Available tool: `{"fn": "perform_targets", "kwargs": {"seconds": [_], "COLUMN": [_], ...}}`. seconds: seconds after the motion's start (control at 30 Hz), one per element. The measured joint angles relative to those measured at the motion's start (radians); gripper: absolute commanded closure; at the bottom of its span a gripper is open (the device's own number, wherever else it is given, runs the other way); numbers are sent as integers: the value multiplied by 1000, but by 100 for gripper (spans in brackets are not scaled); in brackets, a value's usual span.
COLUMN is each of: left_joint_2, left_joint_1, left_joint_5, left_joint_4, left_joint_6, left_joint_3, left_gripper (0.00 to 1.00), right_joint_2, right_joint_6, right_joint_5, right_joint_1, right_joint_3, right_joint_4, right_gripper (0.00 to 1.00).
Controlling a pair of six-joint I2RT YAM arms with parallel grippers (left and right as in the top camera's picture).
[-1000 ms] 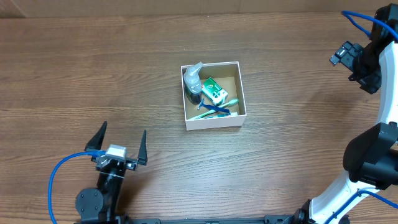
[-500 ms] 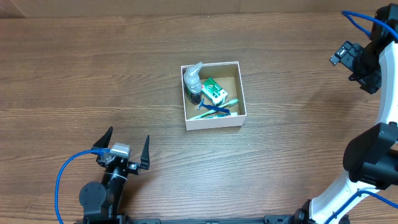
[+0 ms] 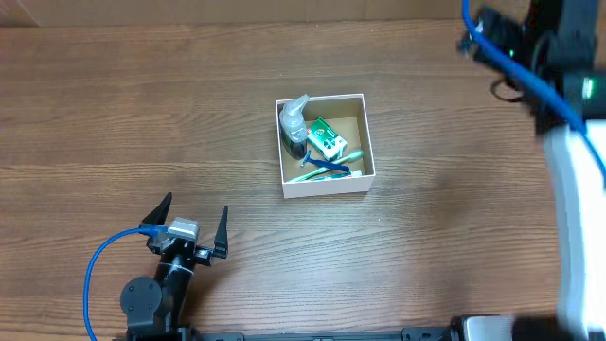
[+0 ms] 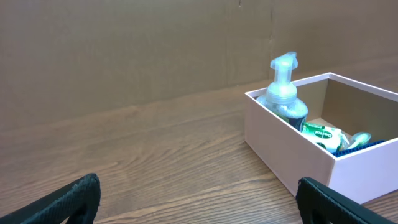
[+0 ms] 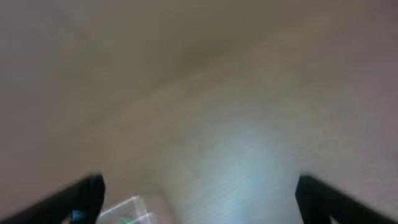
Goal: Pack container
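Note:
The container (image 3: pixel 327 184), a white box with a brown inside, stands mid-table. In it are a clear pump bottle (image 3: pixel 295 117), a green packet (image 3: pixel 328 139) and a blue razor and a green toothbrush (image 3: pixel 329 167). My left gripper (image 3: pixel 195 206) is open and empty, well above the table in front and to the left of the box. The left wrist view shows the container's wall (image 4: pixel 292 149) and the bottle (image 4: pixel 283 87) ahead on the right, with the gripper (image 4: pixel 199 205) open. My right arm (image 3: pixel 568 85) is blurred at the far right. The right gripper (image 5: pixel 199 199) is open and empty, and the box (image 5: pixel 127 208) is faint at lower left.
The wooden table (image 3: pixel 142 104) stretches around the box. A blue cable (image 3: pixel 104 256) loops from the left wrist. Another blue cable (image 3: pixel 507 66) hangs off the right arm. A brown wall (image 4: pixel 124 43) stands behind the table.
My right arm has swung quickly and now shows blurred and larger at the top right. My left gripper shifted slightly right and nearer a second ago, then stayed still.

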Motion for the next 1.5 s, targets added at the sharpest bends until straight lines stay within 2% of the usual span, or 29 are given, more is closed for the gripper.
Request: {"fn": "perform_targets", "kwargs": {"seconds": [0.07, 0.13, 0.2, 0.3, 0.43, 0.57, 0.7, 0.8, 1.03, 1.5], "left_joint_2": [0, -1, -1, -1, -1, -3, -3, -3, -3, -3], "left_joint_1": [0, 0, 0, 0, 0, 0, 0, 0, 0, 0], "left_joint_5": [0, 1, 3, 3, 3, 3, 3, 3, 3, 3], "left_joint_4": [0, -1, 0, 1, -1, 0, -1, -1, -1, -1], "left_joint_6": [0, 0, 0, 0, 0, 0, 0, 0, 0, 0], "left_joint_3": [0, 0, 0, 0, 0, 0, 0, 0, 0, 0], "left_gripper": [0, 0, 0, 0, 0, 0, 0, 0, 0, 0], "right_joint_2": [-176, -315, -482, -716, -1027, -1263, -1403, -1488, -1497, -1497], "right_joint_6": [3, 4, 4, 2, -81, -158, -176, -180, -180, -180], "right_joint_5": [10, -18, -64, -102, -97, -98, -134, -175, -97, -79], "right_joint_1": [65, 89, 89, 68, 5, -1, -24, -68, 14, 39], "right_joint_3": [-230, -443, -661, -893, -1265, -1575, -1679, -1760, -1782, -1782], "right_joint_4": [388, 578, 615, 656, 929, 1008, 1009, 930, 793, 785], "right_gripper": [0, 0, 0, 0, 0, 0, 0, 0, 0, 0]}}
